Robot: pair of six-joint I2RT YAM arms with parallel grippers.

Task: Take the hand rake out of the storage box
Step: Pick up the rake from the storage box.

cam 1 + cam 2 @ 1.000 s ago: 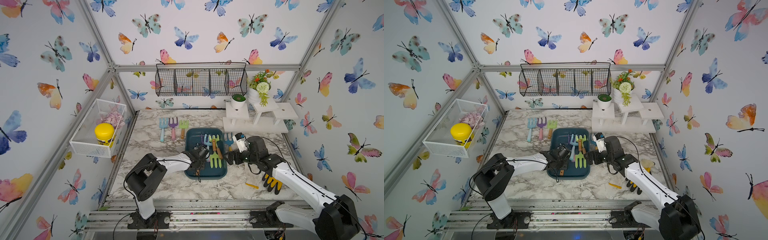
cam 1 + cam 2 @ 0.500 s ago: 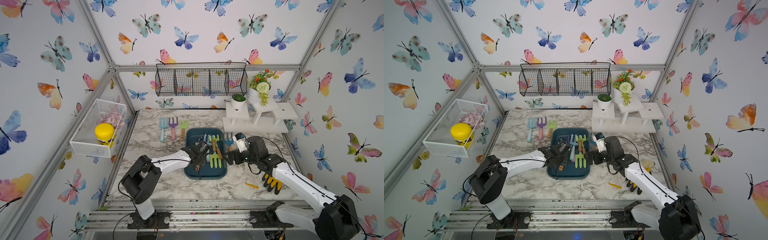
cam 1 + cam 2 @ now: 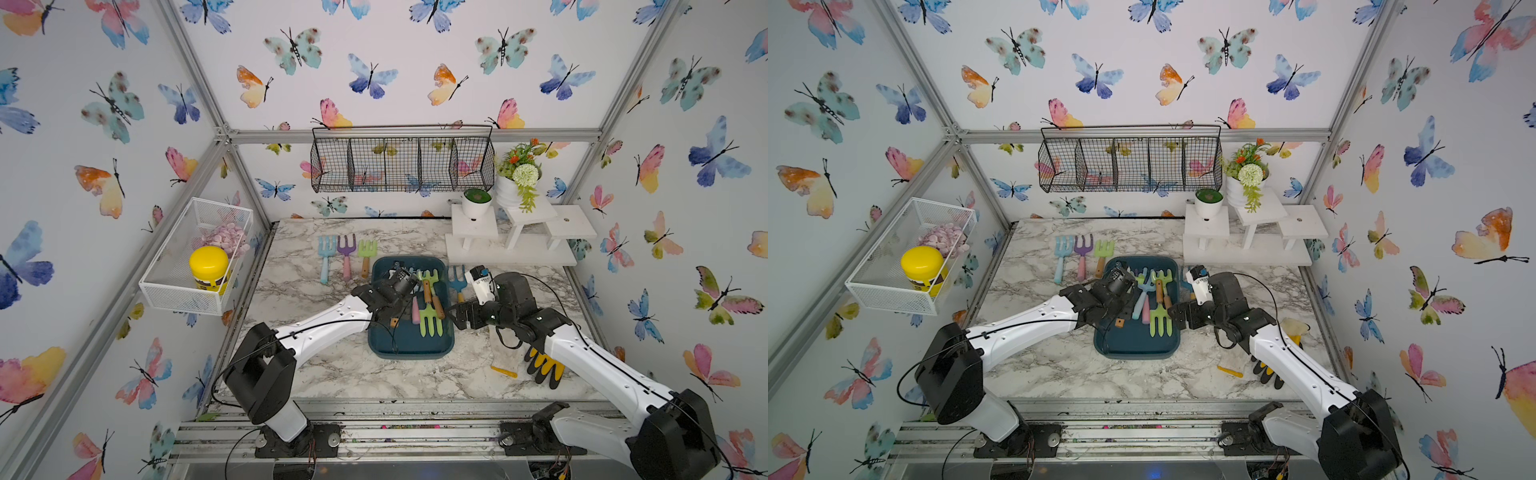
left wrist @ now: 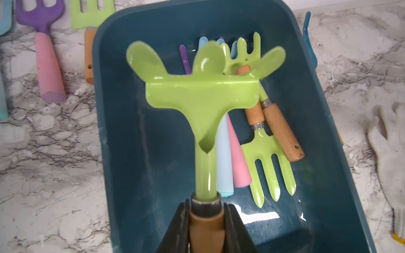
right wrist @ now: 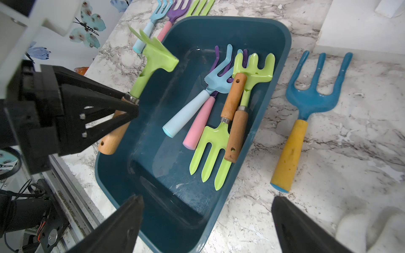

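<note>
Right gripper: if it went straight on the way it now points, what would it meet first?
Most likely the storage box: its wall lies just ahead of the open right gripper, green fork beyond. Depth is unclear.

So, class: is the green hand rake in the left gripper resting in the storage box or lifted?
Lifted. The left gripper clamps the hand rake by its wooden handle; the head hangs above the storage box, touching nothing.
</note>
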